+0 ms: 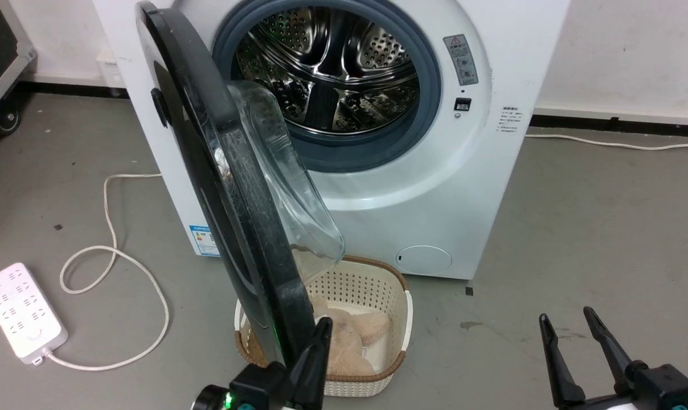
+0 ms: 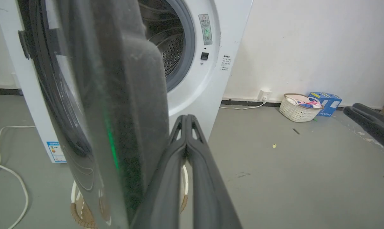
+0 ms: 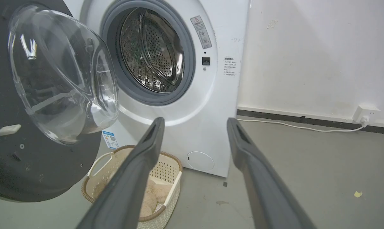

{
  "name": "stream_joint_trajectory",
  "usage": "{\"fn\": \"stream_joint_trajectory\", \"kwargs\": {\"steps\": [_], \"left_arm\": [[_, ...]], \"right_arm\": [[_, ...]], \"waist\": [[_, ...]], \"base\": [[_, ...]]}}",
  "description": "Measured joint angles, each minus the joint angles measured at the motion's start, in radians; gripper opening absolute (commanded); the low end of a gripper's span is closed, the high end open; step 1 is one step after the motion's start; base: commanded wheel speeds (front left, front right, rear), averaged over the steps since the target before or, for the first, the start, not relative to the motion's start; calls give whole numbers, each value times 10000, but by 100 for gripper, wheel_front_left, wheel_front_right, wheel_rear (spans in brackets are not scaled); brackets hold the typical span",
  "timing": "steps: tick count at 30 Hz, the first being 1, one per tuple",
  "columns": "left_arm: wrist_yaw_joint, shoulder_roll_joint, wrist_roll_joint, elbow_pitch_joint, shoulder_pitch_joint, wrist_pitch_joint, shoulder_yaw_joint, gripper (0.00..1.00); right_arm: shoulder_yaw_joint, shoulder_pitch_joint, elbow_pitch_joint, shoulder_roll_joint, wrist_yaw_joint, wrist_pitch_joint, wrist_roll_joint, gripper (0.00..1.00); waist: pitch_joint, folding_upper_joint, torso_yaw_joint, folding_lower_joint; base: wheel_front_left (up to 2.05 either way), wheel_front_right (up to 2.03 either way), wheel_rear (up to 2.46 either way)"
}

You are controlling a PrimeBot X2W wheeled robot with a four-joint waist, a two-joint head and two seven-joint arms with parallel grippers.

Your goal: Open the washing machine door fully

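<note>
Grey concrete floor, white wall on my feed. The large round washing machine door, glossy black rim around a clear glass bowl, stands part-open off the big white front-loading washing machine. My left end effector, clenched empty, sits beside its lower rim; my right end effector is released. The blue label sticker is unreadable.
</note>
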State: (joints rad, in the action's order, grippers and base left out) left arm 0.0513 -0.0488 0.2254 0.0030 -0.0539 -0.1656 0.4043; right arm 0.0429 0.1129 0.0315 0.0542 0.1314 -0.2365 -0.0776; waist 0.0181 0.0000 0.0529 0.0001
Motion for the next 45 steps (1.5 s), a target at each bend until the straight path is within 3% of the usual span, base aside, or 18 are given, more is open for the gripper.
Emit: {"fn": "stream_joint_trajectory", "kwargs": {"steps": [11, 18, 19, 28, 36, 42, 45], "left_arm": [[111, -36, 334, 514, 90, -176, -318, 0], [499, -541, 560, 510, 46, -157, -1101, 0], [736, -792, 777, 424, 64, -157, -1718, 0], [980, -1969, 1475, 311, 645, 253, -3482, 0], [932, -3283, 2408, 1137, 1579, 466, -5237, 0], [679, -4669, 2660, 2652, 2566, 635, -6115, 0], [493, -5010, 2934, 3394, 3116, 577, -6426, 0]], "right_arm": [[-82, 17, 100, -2, 0, -35, -2, 100], [-161, 18, 100, -6, 0, -44, -12, 100], [-263, -12, 46, -8, 0, -13, 111, 100], [-209, -576, -447, -12, 0, 253, 644, 100], [-165, -977, -732, -15, 0, 437, 876, 100], [-213, -1253, -936, 17, 0, 589, 1070, 100], [-190, -1429, -1043, 46, 2, 621, 1122, 100]], "waist": [[-58, 0, 771, -1], [-152, 0, 1775, -1], [-371, 0, 2285, -1], [-1505, 0, 2703, 0], [-2504, 0, 2499, 0], [-3219, 0, 2148, 1], [-3511, 0, 1925, 0]], "base": [[0, 0, 0], [0, 0, 0], [0, 0, 0], [0, 0, 0], [0, 0, 0], [0, 0, 0], [0, 0, 0]]}}
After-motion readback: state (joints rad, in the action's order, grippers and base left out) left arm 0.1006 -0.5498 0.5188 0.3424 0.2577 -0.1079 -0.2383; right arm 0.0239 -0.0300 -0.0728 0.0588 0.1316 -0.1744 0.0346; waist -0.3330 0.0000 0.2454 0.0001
